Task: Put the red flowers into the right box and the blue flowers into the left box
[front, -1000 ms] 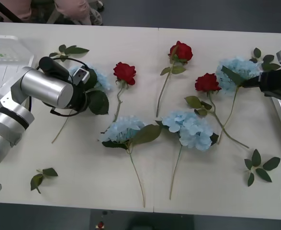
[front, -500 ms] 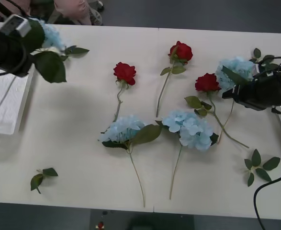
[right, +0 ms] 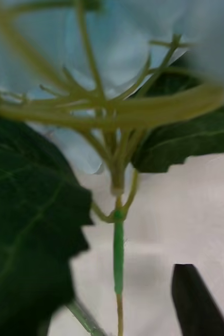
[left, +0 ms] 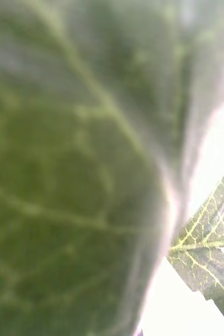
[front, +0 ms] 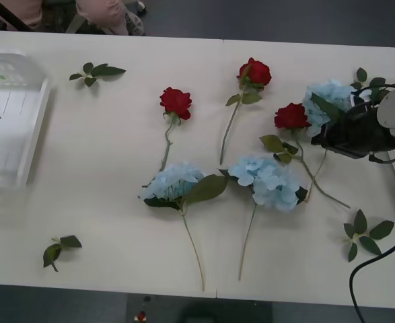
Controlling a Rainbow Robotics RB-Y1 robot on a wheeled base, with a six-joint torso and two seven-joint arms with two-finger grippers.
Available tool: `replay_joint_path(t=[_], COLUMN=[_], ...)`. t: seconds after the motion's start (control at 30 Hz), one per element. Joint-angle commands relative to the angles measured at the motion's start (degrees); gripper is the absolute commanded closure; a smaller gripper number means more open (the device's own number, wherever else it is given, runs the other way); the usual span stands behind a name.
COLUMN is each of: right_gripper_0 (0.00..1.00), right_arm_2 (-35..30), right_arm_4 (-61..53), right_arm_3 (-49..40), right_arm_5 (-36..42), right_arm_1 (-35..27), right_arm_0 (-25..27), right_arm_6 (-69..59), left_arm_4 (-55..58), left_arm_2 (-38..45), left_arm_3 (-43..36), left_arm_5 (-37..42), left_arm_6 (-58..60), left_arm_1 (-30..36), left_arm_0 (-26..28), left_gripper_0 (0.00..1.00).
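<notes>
Front view — right gripper (front: 333,138) low over a blue hydrangea (front: 328,97) near the table's right edge.

Soft, light head on a thin, springy stem (right: 118,257) — best pinched at the stem just under the cluster. Right arm reaches in from the right edge; whether its fingers have closed, I cannot tell. Left box (front: 29,145) sits at the left edge.
</notes>
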Motion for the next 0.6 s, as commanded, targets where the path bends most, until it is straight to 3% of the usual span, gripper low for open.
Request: replay_joint_path(t=[0.03,0.37,0.43,0.5,0.57,0.6], right_gripper_0=[1.00,1.00,1.00,1.00,1.00,1.00], right_arm_2=[0.08,0.26,0.35,0.26,0.08,-0.53], right_arm_4=[0.45,0.45,-0.34,-1.39,-3.15,-4.56], right_arm_3=[-1.30,-1.39,-1.92,-3.59,-6.40,-8.77], right_arm_5=[-0.70,-0.70,-0.70,0.10,1.85,3.00], right_arm_1=[-0.38,-0.47,-0.82,-1.43,-2.31,-2.93], right_arm_0=[-0.54,-0.54,-0.54,-0.45,-0.36,-0.10], right_arm_6=[-1.83,-1.22,-0.96,-0.52,-0.08,0.19], left_arm_4=[-1.30,-0.86,-0.68,-0.24,0.20,0.81], left_arm_2=[-0.47,-1.17,-1.35,-1.35,-1.35,-1.35], left_arm_3=[4.66,14.15,14.24,14.24,14.24,14.24], left_arm_5=[-5.74,-16.20,-16.46,-16.72,-17.25,-17.43], left_arm_6=[-1.96,-4.24,-4.60,-4.95,-5.21,-5.39], left_arm_1=[1.91,2.09,2.00,2.00,2.00,2.00], left_arm_0=[-0.17,-0.17,-0.17,-0.17,-0.17,-0.17], left_gripper_0=[1.00,0.99,0.89,0.73,0.52,0.36])
